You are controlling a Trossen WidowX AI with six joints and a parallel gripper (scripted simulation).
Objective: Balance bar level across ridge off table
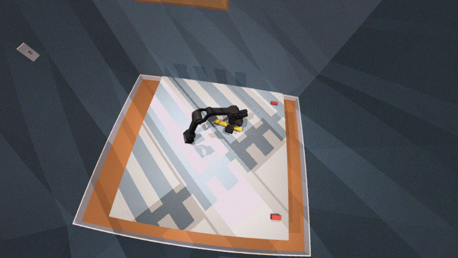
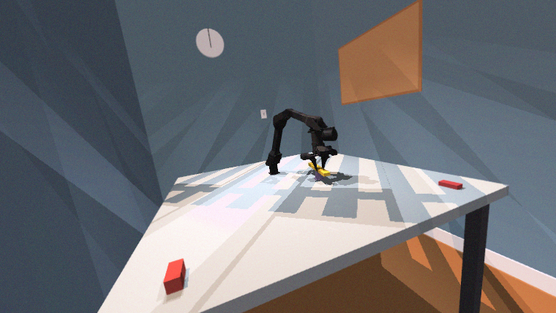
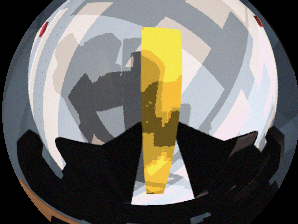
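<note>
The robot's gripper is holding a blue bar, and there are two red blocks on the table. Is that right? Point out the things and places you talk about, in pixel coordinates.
Not quite: the bar [image 1: 220, 122] [image 2: 324, 172] [image 3: 161, 65] is yellow, as the wrist view shows. The gripper [image 1: 232, 126] [image 2: 319, 167] [image 3: 158, 125] is holding it, and two red blocks are on the table.

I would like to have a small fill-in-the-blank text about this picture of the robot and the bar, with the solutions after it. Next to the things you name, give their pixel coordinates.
The bar [image 1: 220, 122] [image 2: 325, 172] [image 3: 161, 95] is coloured ____.
The claw [image 1: 232, 126] [image 2: 320, 168] [image 3: 158, 125] is shut on the ____.
Near the edges of the table [image 1: 269, 169] [image 2: 233, 249] lie two blocks coloured ____.
On the wall, left of the orange board [image 2: 381, 58], hangs a round ____.

Missing words: yellow; bar; red; clock.
</note>
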